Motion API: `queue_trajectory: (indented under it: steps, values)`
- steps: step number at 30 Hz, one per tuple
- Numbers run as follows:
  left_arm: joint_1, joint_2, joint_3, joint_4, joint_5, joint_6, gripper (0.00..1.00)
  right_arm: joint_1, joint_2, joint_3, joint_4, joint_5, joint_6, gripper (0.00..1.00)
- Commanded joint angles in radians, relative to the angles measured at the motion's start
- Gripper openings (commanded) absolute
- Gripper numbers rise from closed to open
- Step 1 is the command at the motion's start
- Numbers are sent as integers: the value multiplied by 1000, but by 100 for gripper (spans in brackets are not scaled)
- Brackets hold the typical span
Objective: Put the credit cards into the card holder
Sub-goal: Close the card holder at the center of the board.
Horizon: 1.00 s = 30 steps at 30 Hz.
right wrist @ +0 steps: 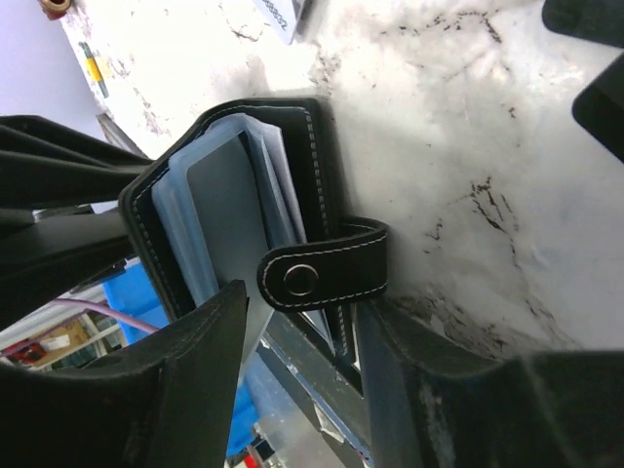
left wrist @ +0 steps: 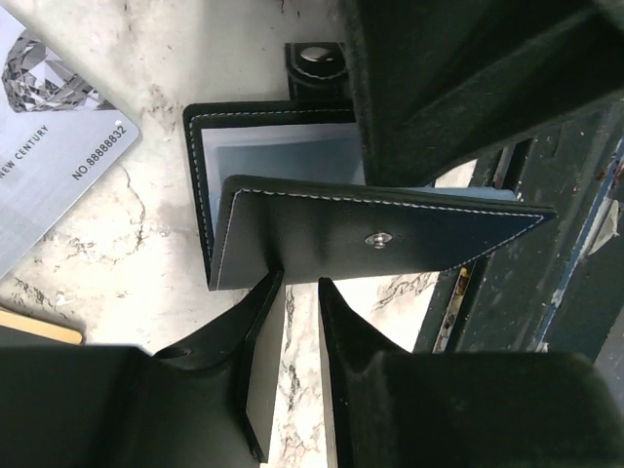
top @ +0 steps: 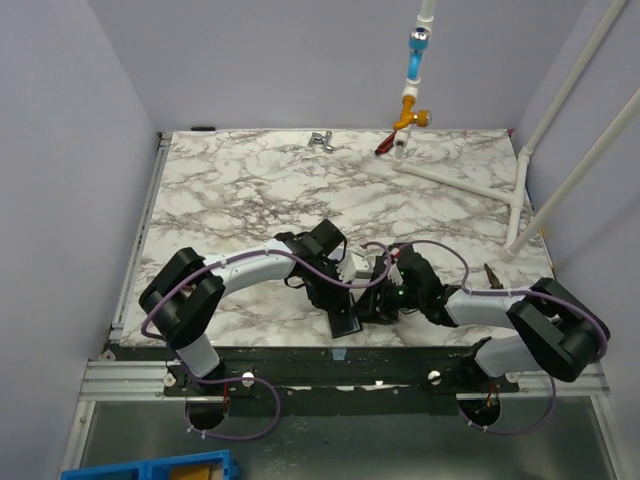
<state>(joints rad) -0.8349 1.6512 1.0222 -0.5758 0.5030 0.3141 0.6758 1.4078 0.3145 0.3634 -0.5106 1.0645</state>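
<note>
At the right gripper (right wrist: 307, 327): released, with jaws spread wide either side of the clasp tab (right wrist: 322, 275) of the card holder (right wrist: 314, 161), closing on nothing. At the left gripper (left wrist: 300, 289): jaws a narrow gap apart, bare marble between them, tips meeting the lower edge of the raised front cover (left wrist: 419, 229). Cannot tell whether pinching that cover or only propping it.

One card holder, lying open on the marble table (top: 250, 190) at its near edge, between the two arms. Back cover (right wrist: 317, 122) flat on the marble. Front cover tilted up, with one snap stud (left wrist: 375, 240) on its outer face. Bluish-grey sleeves (left wrist: 283, 156) fanned between the two covers. One clasp tab, sticking out past the back cover's edge.

Two credit cards (left wrist: 68, 136), both outside the card holder, off one of its short ends. Pale grey-blue card (left wrist: 44, 171) near that end but apart from it, printed face up. Gold-tan card (left wrist: 34, 331) also off that end — only a sliver at the picture's edge. Neither touching the card holder.
</note>
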Motion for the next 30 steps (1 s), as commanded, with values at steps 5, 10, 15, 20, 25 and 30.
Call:
queue_trajectory:
  steps: [5,10,15,20,25,30]
  values:
    - [-28,19,50,-7,-38,-9,22,-7,-158,47,-315,170,-79,54]
    - [-54,46,61,-13,-49,-2,22,-7,-234,46,-424,240,-101,53]
    - [-71,68,76,-26,-68,11,21,-7,-278,50,-466,293,-118,50]
    - [-88,78,81,-33,-110,22,21,-7,-288,70,-495,326,-139,49]
    - [-90,64,87,-37,-109,28,21,-5,-313,75,-451,302,-189,50]
    - [-90,34,77,-41,-113,43,21,14,-300,62,-441,304,-224,52]
